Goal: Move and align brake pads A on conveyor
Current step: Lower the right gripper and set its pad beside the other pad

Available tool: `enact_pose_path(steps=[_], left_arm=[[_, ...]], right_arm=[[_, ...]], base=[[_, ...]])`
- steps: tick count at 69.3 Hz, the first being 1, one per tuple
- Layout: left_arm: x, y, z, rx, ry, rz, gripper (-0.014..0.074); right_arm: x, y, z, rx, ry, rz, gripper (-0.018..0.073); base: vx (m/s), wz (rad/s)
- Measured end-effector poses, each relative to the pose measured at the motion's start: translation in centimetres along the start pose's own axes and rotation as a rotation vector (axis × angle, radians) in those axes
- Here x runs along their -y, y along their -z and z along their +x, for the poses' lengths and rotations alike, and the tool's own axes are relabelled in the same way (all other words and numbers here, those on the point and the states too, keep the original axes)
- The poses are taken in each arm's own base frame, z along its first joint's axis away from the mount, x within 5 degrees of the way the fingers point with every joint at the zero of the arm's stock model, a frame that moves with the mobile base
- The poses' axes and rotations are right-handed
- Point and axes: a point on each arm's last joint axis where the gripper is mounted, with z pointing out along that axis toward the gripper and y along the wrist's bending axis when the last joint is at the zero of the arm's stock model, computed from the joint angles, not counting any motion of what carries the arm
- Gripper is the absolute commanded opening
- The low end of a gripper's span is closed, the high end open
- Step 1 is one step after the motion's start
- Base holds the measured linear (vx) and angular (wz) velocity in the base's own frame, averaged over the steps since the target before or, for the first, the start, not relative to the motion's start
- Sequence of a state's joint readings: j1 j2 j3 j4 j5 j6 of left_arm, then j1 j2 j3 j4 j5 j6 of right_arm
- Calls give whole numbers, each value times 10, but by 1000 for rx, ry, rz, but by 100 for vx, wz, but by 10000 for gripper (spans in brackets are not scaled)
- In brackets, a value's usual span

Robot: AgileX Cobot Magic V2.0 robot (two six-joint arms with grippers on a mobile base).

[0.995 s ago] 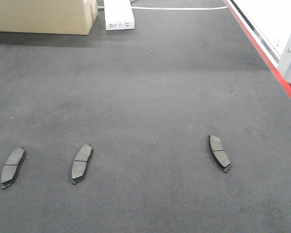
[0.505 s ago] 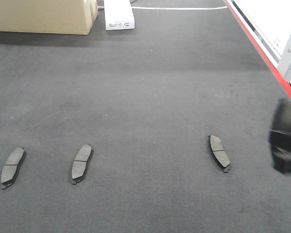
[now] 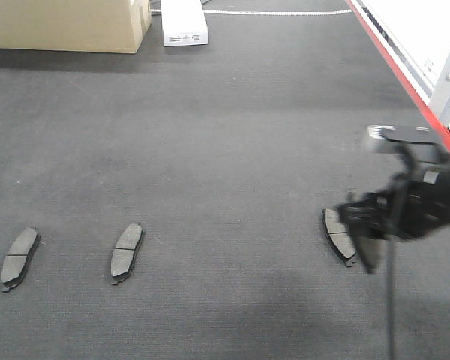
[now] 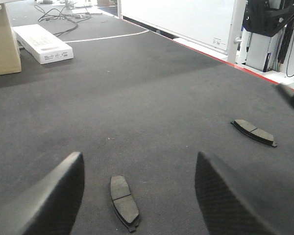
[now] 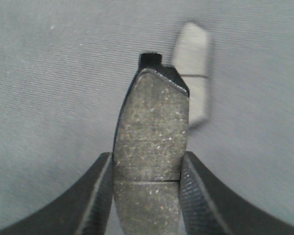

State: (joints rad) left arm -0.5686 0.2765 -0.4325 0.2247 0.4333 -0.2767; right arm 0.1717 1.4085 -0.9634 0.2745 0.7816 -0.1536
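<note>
Item 1. Conveyor (image 3: 232,142): wide charcoal belt, finely ribbed matte surface, red strip (image 3: 405,75) along its right edge.

Item 2. Brake pads A, small flat dark-grey arc-shaped pads with a thin groove across the middle. Three lie flat on the belt in the front view: a far-left pad (image 3: 20,257), a second pad (image 3: 126,252) near it, and a right-hand pad (image 3: 339,235) well apart from both. A fourth, the held pad (image 5: 151,156), is clamped on edge between the fingers (image 5: 99,196) of the right gripper (image 5: 146,196), above the belt and just beside the right-hand pad.

Item 3. Left gripper (image 4: 137,196): fingers spread wide and empty, held back up high, clear of the pads.

Item 4. Clutter at the far end: tan cardboard box (image 3: 64,24) and white flat carton (image 3: 184,21), both well away from the pads.

Step in hand, judged: carrying the fourth pad into place in the row. The next move calls for lowering it flat onto the belt beside the right-hand pad, turned to match its neighbour's lie, without striking that pad.

Room: broad bare belt between the second and right-hand pads. The red edge lies near on the right, so less margin there.
</note>
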Motion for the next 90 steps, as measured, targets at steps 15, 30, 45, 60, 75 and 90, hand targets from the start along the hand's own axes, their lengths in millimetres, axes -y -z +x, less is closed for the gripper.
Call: enact_pose_path(steps=[15, 30, 45, 60, 75, 90], left_arm=[[0, 0, 0, -1, 0, 0, 464], [0, 0, 0, -1, 0, 0, 464], [0, 0, 0, -1, 0, 0, 464], [0, 0, 0, -1, 0, 0, 464], [0, 0, 0, -1, 0, 0, 464], [0, 0, 0, -1, 0, 0, 464]], right_arm=[[-53, -35, -28, -57, 47, -9, 40], [-94, -73, -43, -96, 15, 60, 49], [-104, -113, -48, -173, -71, 74, 130], [-104, -145, -46, -244, -95, 89, 373], [-104, -147, -47, -234, -94, 86, 528], [-105, -113, -57, -157, -48, 94, 525]], base=[[0, 0], [0, 0], [0, 0], [0, 0], [0, 0], [0, 0]])
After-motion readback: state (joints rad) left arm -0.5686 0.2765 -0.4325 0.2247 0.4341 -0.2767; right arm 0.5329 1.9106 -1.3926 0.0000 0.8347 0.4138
